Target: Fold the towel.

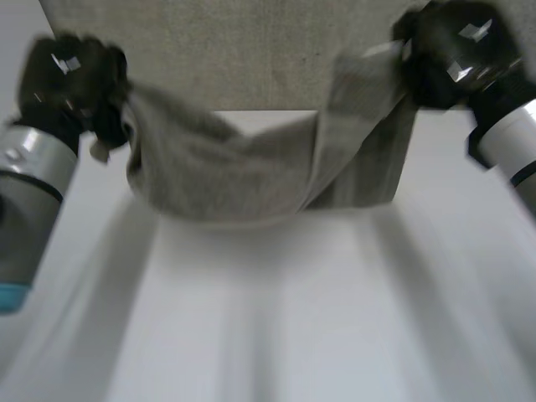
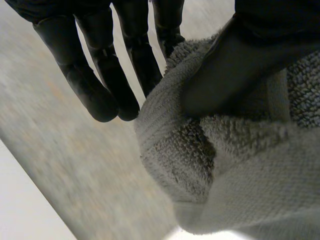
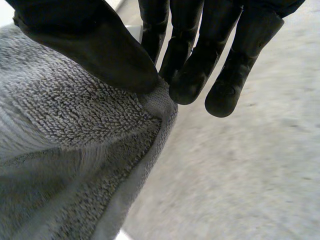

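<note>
You have the left hand (image 1: 74, 79) at ten o'clock in the head view, pinching one end of the grey terry-cloth towel's (image 1: 251, 167) near edge between the thumb and a finger, with the other fingers straight. The right hand (image 1: 456, 54), at two o'clock, pinches the other end the same way. The lifted edge sags between them above the white desk (image 1: 293, 327). The rest of the towel hangs clear of the desk.
</note>
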Motion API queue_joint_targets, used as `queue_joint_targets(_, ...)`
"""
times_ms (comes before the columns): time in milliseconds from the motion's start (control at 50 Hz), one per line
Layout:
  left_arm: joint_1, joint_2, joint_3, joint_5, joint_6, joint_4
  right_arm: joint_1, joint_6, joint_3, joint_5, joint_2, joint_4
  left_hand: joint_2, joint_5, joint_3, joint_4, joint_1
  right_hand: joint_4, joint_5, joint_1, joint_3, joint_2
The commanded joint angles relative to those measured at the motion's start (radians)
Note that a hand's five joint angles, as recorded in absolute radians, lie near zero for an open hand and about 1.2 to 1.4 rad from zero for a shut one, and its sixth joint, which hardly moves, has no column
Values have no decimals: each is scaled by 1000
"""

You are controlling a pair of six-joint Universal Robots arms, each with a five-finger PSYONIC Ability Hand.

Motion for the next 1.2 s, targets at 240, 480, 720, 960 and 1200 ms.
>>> queue_joint_targets(240, -1, 11, 76, 11, -162, -189, -115, 23, -251, -14, 71, 411, -87, -258, -161, -134, -36, 56, 56, 69, 61, 99)
queue_joint_targets(480, -30, -440, 434, 12, -161, -438, -9, -255, -567, 6, 497, 589, -108, -279, -181, -155, -57, 56, 56, 69, 61, 99)
queue_joint_targets(720, -53, -368, 656, 3, -170, -206, 3, -107, -509, 18, 370, -39, -111, -282, -184, -158, -60, 56, 56, 69, 61, 99)
queue_joint_targets(960, -34, -361, 403, 25, -159, -313, -18, -52, -426, -89, 374, 343, -123, -294, -196, -170, -72, 56, 56, 69, 61, 99)
queue_joint_targets(1200, -9, -371, 120, 144, -52, -300, -104, -319, -414, -71, 555, 713, -231, -402, -304, -278, -180, 56, 56, 69, 61, 99)
